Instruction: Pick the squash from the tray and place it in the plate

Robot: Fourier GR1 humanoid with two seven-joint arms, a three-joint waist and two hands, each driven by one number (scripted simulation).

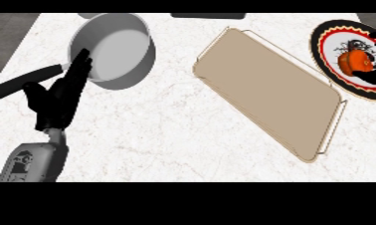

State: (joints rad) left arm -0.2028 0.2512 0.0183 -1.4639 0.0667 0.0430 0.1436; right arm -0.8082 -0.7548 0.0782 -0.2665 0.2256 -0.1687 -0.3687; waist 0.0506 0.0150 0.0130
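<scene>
Head view shows you the small orange squash point(355, 61) already lying on the round black, red and white patterned plate point(328, 37) at the right edge, so the placing looks done. Your flat beige rectangular tray point(264, 89) with thin wire handles sits bare at centre. At the left, the black left hand point(62, 94) rests open, fingers straight (beside a grey metal saucepan point(114, 50)) on the white marbled tabletop point(169, 134). Your right hand is out of sight.

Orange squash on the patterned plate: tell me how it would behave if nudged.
The orange squash looks rounded, so it would probably roll rather than slide. The black-rimmed patterned plate looks shallow, so it might not stop it. It lies near the view's edge, partly hidden.
</scene>
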